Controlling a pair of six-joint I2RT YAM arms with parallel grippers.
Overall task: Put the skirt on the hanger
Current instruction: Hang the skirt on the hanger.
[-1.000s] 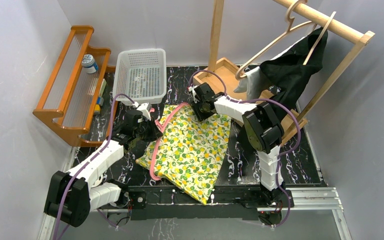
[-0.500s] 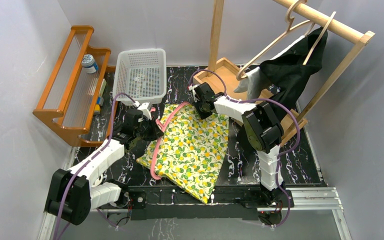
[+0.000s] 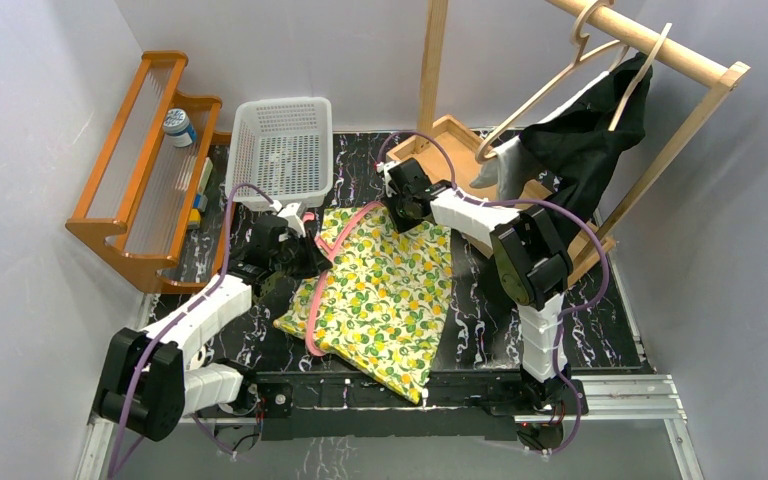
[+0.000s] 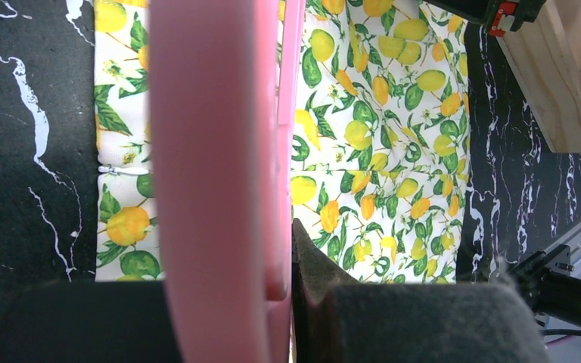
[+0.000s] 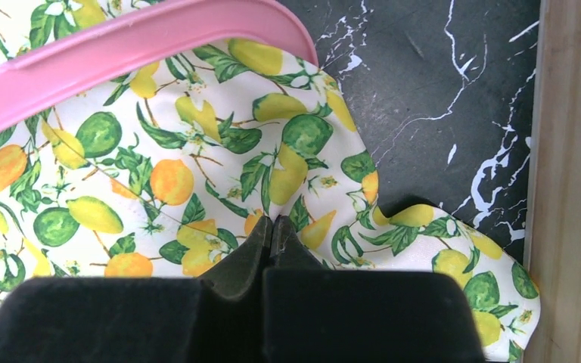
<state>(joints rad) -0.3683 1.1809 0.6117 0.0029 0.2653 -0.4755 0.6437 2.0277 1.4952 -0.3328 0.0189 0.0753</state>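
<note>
While on the black table (image 3: 480, 320), one skirt (image 3: 390, 300) under one pink hanger (image 4: 212, 151).

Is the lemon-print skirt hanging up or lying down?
Lying down: lemon-print skirt spread on the black marbled table, pink plastic hanger along its edge.

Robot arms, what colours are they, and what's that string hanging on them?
The left arm and right arm are white tubes with chunky black joints. The string is a purple cable, and one loops along each arm. The left hand and right hand are black, with dark, fuzzy-looking fingers.
</note>
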